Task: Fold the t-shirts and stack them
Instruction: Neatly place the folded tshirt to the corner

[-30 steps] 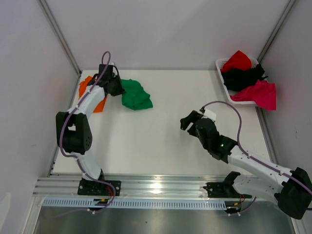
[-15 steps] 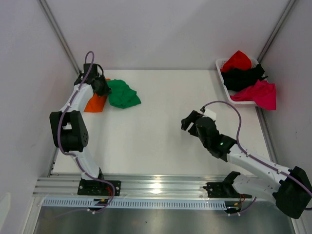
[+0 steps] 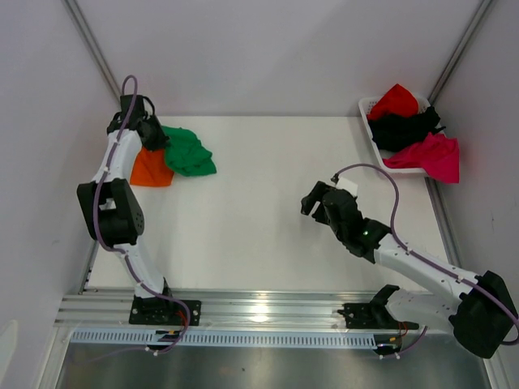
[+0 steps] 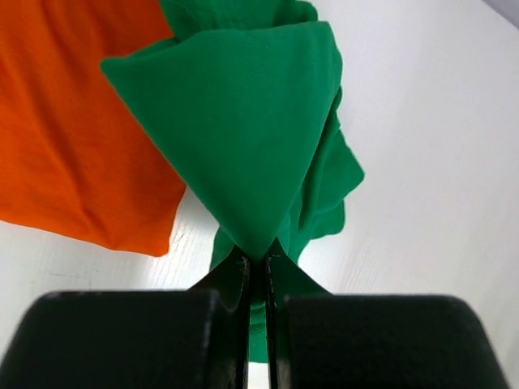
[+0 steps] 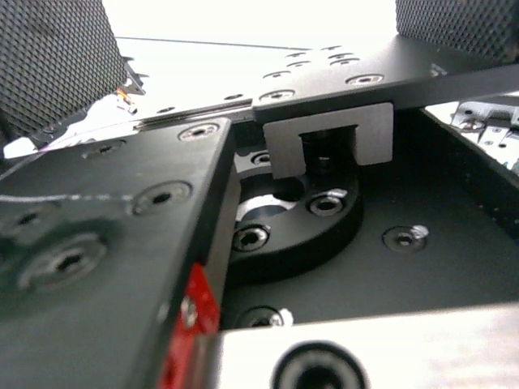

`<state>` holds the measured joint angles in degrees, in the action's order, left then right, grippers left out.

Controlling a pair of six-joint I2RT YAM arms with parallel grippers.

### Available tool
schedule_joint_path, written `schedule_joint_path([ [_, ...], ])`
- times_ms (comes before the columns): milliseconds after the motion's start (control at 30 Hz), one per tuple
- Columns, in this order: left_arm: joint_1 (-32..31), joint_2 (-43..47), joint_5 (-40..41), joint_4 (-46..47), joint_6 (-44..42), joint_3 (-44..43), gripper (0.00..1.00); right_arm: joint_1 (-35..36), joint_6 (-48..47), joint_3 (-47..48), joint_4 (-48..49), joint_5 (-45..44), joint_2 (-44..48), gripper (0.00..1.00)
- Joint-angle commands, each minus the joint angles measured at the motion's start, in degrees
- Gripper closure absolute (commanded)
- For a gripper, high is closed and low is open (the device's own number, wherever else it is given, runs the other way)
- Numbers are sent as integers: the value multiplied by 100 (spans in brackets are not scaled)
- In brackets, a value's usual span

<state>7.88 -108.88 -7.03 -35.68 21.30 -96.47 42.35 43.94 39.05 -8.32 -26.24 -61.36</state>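
The bright green t-shirt lies bunched at the table's far left, partly over the flat orange t-shirt. My left gripper is shut on a fold of the green cloth at its left edge. In the left wrist view the green t-shirt rises in a peak from the closed left gripper, with the orange t-shirt on the table to its left. My right gripper hovers open and holding nothing over the right middle of the table. Its meshed fingers stand wide apart above the arm's own black hardware.
A white basket at the far right corner holds a red t-shirt, a black one and a magenta one spilling over its edge. Walls close in the white table on the left, back and right.
My left gripper has pulled the green t-shirt leftward and toward the back corner, partly over the orange one. The right arm has barely moved.
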Motion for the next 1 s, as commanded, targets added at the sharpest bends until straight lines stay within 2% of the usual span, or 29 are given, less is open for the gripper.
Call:
schedule_joint_path([
  [0, 135, 7, 140, -167, -152, -574, 99, -25, -105, 270, 14, 57, -77, 20],
  [400, 407, -133, 536, -580, -188, -856, 98, -34, -79, 367, 155, 198, -385, 20],
  [467, 460, -125, 440, -563, -214, -883, 98, -34, -88, 393, 155, 207, -420, 20],
  [633, 451, 68, -447, -414, -495, -927, 98, -34, -44, 376, 234, 216, -447, 20],
  [967, 460, 174, 465, -949, -934, -1366, 98, -34, 27, 367, 357, 383, -570, 20],
])
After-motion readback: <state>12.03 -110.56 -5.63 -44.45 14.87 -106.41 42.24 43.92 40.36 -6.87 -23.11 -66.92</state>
